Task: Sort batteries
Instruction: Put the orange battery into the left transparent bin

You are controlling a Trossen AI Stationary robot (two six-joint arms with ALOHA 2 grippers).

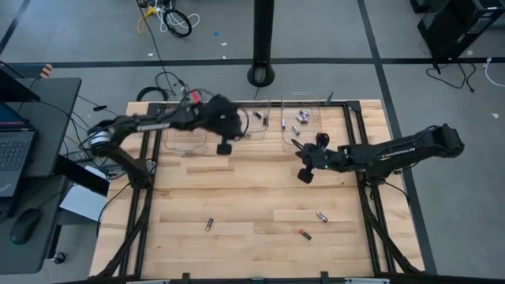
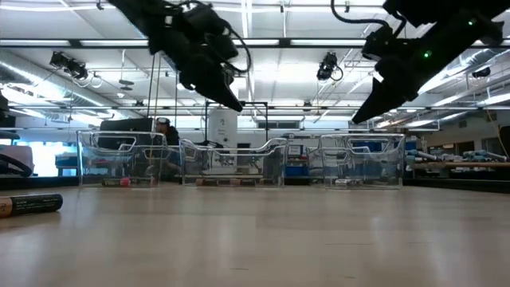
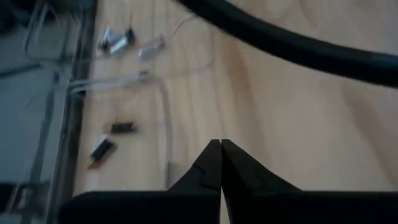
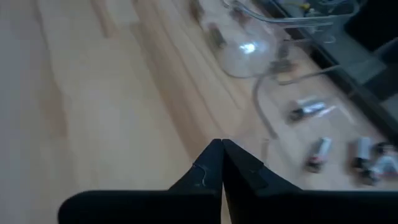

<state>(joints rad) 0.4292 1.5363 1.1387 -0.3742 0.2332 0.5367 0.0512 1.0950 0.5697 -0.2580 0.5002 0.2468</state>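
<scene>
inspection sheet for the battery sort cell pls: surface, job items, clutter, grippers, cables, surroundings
Surface: wooden table, mostly bare.
Job's things: three loose batteries on the near half, one left, one right, one red-ended; more lie in the right clear bin and the middle bin.
Clutter: nothing seen.
Grippers: left gripper shut, empty, raised by the bins; right gripper shut, empty, raised near the right bin.
Cables: loops on the floor beyond the table; bundle along the left arm.
Surroundings: desk with laptop and mouse at left.
</scene>
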